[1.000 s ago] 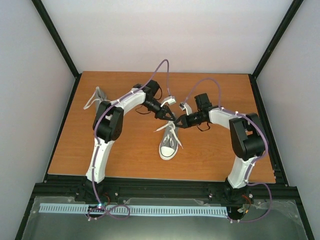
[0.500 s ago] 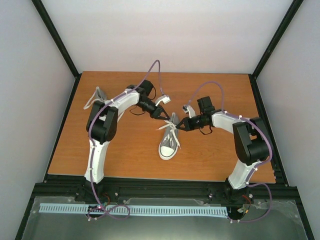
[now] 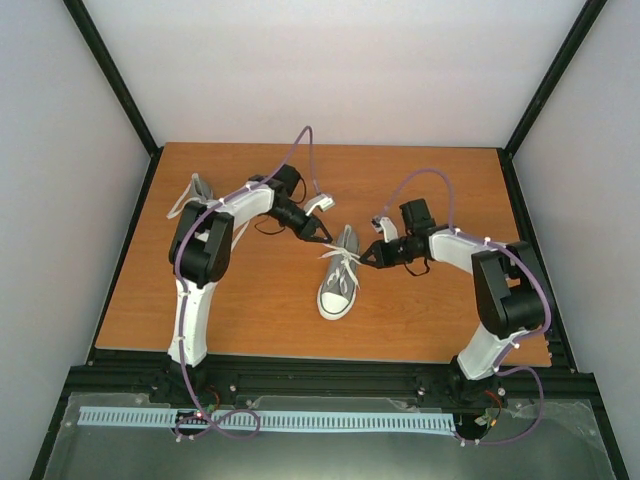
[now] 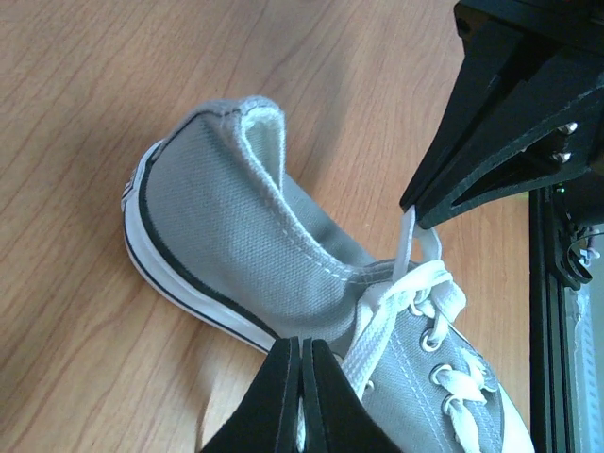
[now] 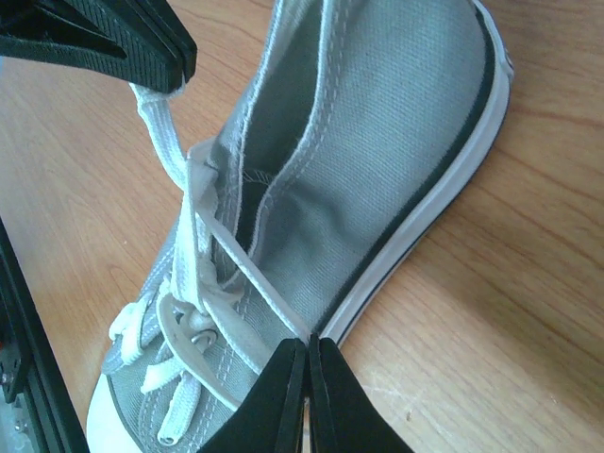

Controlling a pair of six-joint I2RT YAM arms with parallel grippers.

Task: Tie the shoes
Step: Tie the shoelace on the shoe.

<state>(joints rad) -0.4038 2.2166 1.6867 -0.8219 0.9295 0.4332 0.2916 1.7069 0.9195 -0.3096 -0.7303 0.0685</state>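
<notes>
One grey shoe with a white toe cap lies mid-table, toe toward the arms. My left gripper sits just left of its ankle opening, shut on a white lace that runs from the top eyelets into its fingertips. My right gripper is on the opposite side, shut on a loop of the lace, which stretches taut across the shoe. The two laces cross above the tongue. The second shoe lies at the far left of the table, apart from both grippers.
The wooden table is bounded by a black frame at the near edge and by white walls on the other sides. Purple cables loop above both arms. The right gripper's black fingers hang close above the shoe in the left wrist view.
Both grippers have drawn apart, the left one to the left and the right one to the right, each keeping its lace loop. The laces are pulled tighter across the shoe.
</notes>
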